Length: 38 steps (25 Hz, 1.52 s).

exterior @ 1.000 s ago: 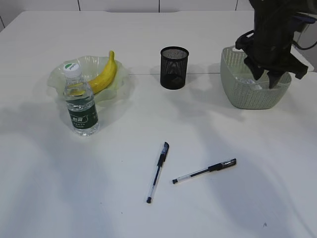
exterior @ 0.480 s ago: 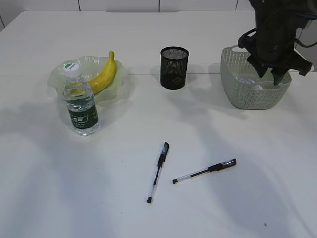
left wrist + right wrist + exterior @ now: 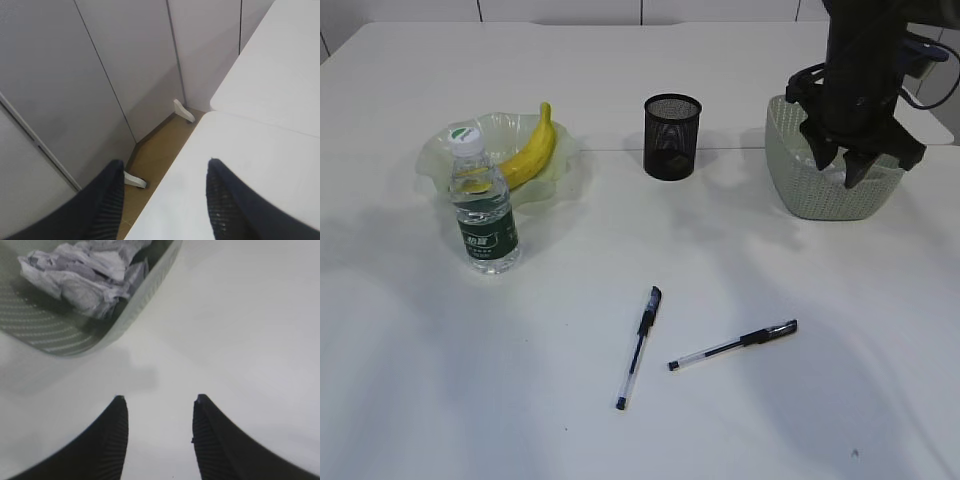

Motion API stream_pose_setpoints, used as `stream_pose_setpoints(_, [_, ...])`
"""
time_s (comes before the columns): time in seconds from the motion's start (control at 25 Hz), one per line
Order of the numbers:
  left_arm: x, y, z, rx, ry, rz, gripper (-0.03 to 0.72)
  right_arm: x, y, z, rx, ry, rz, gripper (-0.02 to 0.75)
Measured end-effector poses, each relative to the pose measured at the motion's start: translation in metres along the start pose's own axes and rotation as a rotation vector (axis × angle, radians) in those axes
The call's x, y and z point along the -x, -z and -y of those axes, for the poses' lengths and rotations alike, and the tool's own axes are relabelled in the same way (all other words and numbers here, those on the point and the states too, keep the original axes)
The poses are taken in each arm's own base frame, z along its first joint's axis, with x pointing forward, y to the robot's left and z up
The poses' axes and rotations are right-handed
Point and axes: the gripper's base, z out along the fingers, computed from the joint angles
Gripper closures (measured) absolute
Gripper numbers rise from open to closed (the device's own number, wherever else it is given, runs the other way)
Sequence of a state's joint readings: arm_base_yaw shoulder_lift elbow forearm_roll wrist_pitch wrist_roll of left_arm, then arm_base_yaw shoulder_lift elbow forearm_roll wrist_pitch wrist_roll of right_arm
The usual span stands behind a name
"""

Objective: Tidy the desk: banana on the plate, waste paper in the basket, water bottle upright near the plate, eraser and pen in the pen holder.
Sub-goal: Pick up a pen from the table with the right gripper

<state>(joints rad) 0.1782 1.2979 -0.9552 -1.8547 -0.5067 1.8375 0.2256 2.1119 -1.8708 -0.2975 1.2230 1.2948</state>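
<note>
- Looking first at the exterior view: the banana point(image 3: 529, 152) already lies in the plate point(image 3: 438, 153) at far left, and the water bottle point(image 3: 484, 207) stands upright just in front of it, touching or nearly touching the rim. Any careless sweep through that corner could topple the bottle.
- Two pens, the left pen point(image 3: 639, 347) and the right pen point(image 3: 733, 345), lie loose on the near middle of the table point(image 3: 640, 430), close but apart. Thin and flat, they could roll or skid under a pinch, and going for one may nudge the other.
- The pen holder point(image 3: 672, 136) stands far centre; its mouth is narrow, so a pen released tilted could tip out or knock the cup. I cannot find the eraser; it may lie inside the holder.
- The right gripper point(image 3: 857, 160) hangs at the basket point(image 3: 790, 170) at far right; moving off low could catch the rim and drag it.
- Left wrist view: the left gripper point(image 3: 165, 200) is about half open and empty, off the table's left edge, over the floor point(image 3: 155, 155).
- Right wrist view: the right gripper point(image 3: 160, 440) is about half open, holding nothing, over bare table near the basket point(image 3: 150, 295). The waste paper point(image 3: 85, 275) sits crumpled inside.
</note>
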Motion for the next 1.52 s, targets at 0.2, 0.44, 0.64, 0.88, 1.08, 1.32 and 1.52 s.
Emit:
stream_pose_setpoints(0.2, [0.000,0.000,-0.001,0.006,0.000,-0.002,0.318,-0.015,-0.010,-0.006,0.023,0.024,-0.149,0.414])
stream_pose_setpoints(0.44, [0.000,0.000,-0.001,0.008,0.000,-0.002,0.318,-0.033,-0.022,-0.012,0.029,0.048,-0.254,0.414])
stream_pose_setpoints(0.64, [-0.001,0.000,-0.003,0.029,0.001,-0.008,0.318,-0.039,-0.038,-0.014,-0.004,0.061,-0.269,0.414])
stream_pose_setpoints(0.88, [-0.001,0.000,-0.003,0.031,0.001,-0.009,0.318,-0.034,-0.041,-0.012,-0.029,0.091,-0.208,0.414])
stream_pose_setpoints(1.08, [-0.001,0.000,-0.003,0.031,0.002,-0.010,0.318,-0.030,-0.042,-0.011,-0.043,0.110,-0.165,0.414])
stream_pose_setpoints(1.32, [-0.001,0.002,0.002,0.019,-0.005,-0.009,0.318,-0.032,-0.042,-0.012,-0.038,0.096,-0.181,0.414])
stream_pose_setpoints(1.52, [-0.001,0.008,0.016,-0.030,-0.025,-0.001,0.318,-0.039,-0.040,-0.014,-0.012,0.049,-0.266,0.414])
